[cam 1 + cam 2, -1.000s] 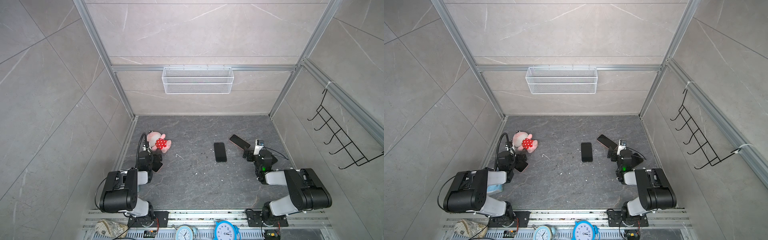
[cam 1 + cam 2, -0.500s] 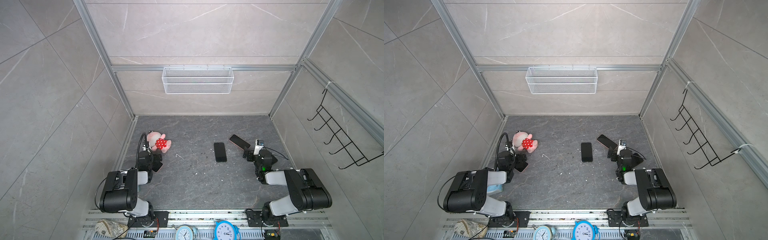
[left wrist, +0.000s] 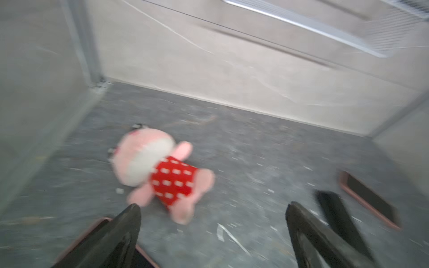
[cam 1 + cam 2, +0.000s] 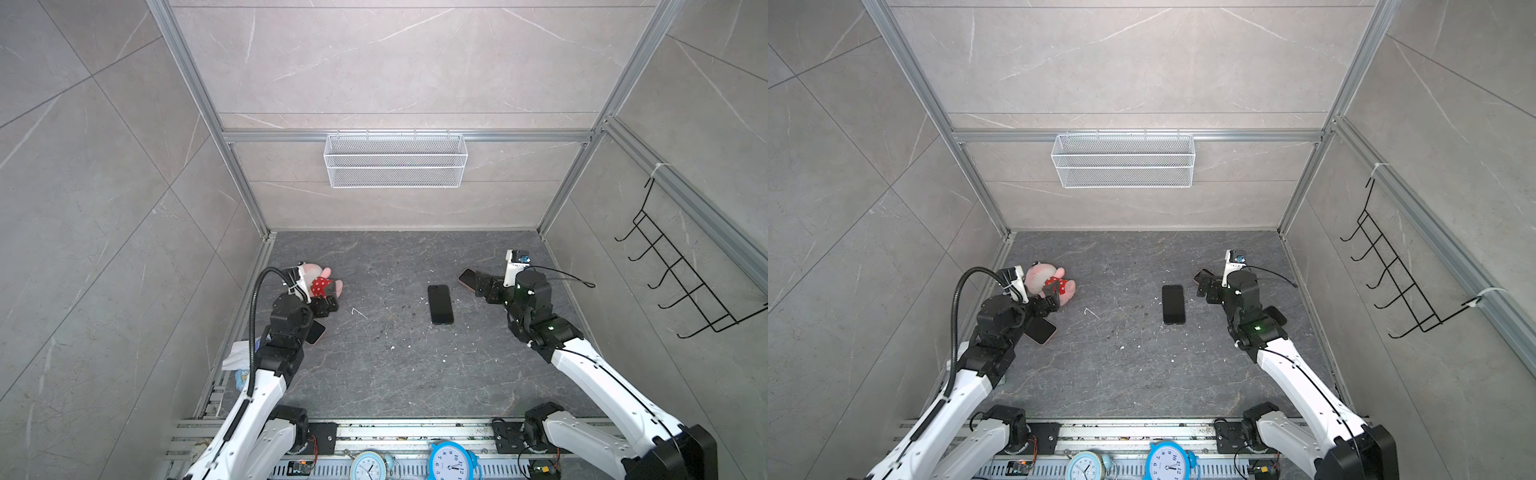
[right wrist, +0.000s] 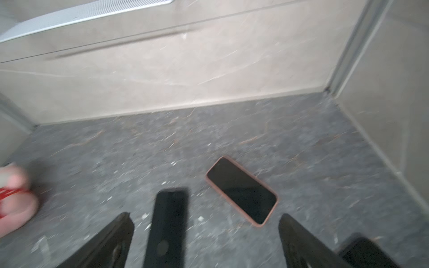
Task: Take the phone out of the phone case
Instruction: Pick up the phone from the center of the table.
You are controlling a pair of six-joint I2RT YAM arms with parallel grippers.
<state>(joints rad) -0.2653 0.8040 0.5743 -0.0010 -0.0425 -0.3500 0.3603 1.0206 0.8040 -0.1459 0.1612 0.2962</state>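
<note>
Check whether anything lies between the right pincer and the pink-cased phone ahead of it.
Nothing visible does. In the right wrist view the pink-cased phone lies flat on the floor just ahead of the open right pincer. The black phone lies off to one side, apart from it.

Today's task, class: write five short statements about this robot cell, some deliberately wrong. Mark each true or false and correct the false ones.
1. The left pincer and the right pincer both stand open, holding nothing. True.
2. The plush toy lies beside the right pincer. False: it lies by the left pincer.
3. A black phone lies flat on the floor between the two pincers. True.
4. The wire basket stands on the floor. False: it hangs on the back wall.
5. The phone in the pink case is clamped in the right pincer. False: it lies on the floor ahead of that open pincer, apart from it.
</note>
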